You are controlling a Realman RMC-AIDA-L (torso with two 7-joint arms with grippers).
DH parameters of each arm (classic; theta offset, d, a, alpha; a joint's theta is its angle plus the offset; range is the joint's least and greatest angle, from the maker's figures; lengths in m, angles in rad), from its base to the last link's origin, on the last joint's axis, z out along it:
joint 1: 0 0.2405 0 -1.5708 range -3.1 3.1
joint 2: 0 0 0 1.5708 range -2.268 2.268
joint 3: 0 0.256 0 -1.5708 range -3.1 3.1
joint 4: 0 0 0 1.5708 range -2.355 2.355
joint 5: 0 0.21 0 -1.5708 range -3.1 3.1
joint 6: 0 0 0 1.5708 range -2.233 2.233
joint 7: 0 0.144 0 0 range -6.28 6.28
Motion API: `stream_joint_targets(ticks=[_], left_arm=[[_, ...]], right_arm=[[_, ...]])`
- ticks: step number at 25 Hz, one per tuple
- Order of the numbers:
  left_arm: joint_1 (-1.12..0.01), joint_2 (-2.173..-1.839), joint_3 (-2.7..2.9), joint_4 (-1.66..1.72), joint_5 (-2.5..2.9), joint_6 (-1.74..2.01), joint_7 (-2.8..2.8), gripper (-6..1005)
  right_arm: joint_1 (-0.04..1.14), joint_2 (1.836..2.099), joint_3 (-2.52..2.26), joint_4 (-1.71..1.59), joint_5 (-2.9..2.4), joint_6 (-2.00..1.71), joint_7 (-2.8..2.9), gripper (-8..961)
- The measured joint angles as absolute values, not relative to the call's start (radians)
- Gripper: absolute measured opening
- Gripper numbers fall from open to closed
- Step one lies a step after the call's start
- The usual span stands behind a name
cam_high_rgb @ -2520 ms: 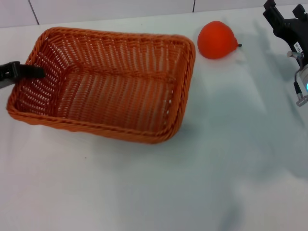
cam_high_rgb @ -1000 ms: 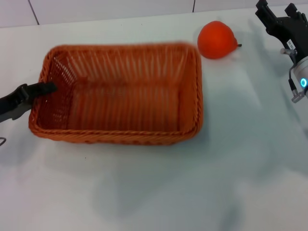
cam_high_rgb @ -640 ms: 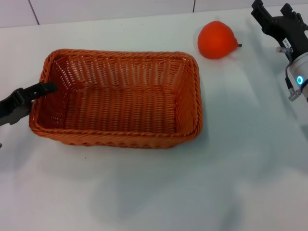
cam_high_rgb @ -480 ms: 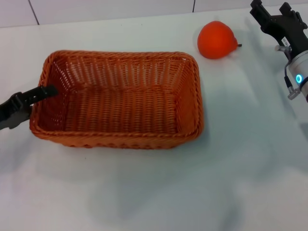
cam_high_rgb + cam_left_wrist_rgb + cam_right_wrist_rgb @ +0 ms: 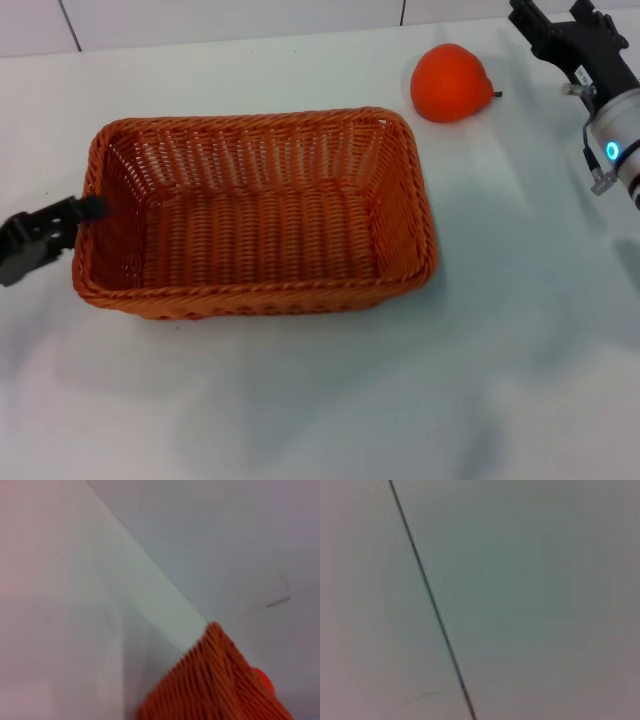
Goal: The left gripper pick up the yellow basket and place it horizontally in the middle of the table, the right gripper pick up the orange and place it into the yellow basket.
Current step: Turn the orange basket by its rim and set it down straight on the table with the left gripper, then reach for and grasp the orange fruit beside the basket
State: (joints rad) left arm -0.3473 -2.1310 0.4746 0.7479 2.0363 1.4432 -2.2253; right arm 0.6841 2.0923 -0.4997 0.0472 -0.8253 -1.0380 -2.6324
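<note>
Resting square on the table (image 5: 300, 400), the yellow basket (image 5: 255, 215) lies with its long side across the view.
At its left short rim the left gripper (image 5: 88, 208) has a dark fingertip touching the wicker; whether it pinches, I cannot tell; the orange (image 5: 452, 83) sits just beyond the basket's far right corner; the right gripper (image 5: 560, 22), fingers spread, hangs right of it, apart; no writing is readable.

Basket (image 5: 255, 212) flat mid-table; orange (image 5: 452, 83) outside, behind.

A plain white worktop (image 5: 320, 400) meets what looks like a pale tiled wall (image 5: 230, 18) with thin dark seams.
</note>
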Motion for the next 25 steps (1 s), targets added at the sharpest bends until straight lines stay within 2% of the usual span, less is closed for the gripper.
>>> stream_joint_targets(ticks=[6,9,10,18,20,25], left_arm=[[-0.349,-2.13,0.363,0.728,1.972,1.331,-1.888,741],[-0.353,-2.133,0.301,0.682,1.885,1.295,-1.667,740],[-0.353,-2.133,0.282,0.654,1.831,1.294,-1.583,740],[-0.339,-2.151,0.257,0.516,1.513,1.408,-1.146,738],[-0.338,-2.155,0.256,0.501,1.485,1.423,-1.115,737],[-0.35,-2.156,0.264,0.481,1.475,1.427,-1.101,738]], right_arm=[[0.696,2.085,-0.682,-0.084,-0.831,-0.842,-2.478,941],[0.683,2.063,-0.866,-0.22,-0.91,-0.698,-2.278,941],[0.683,2.063,-0.866,-0.22,-0.91,-0.698,-2.278,942],[0.675,1.929,-1.011,-0.394,-1.52,-0.767,-1.553,922],[0.689,1.913,-1.008,-0.448,-1.699,-0.801,-1.385,915],[0.75,1.91,-1.005,-0.514,-2.012,-0.845,-1.127,899]])
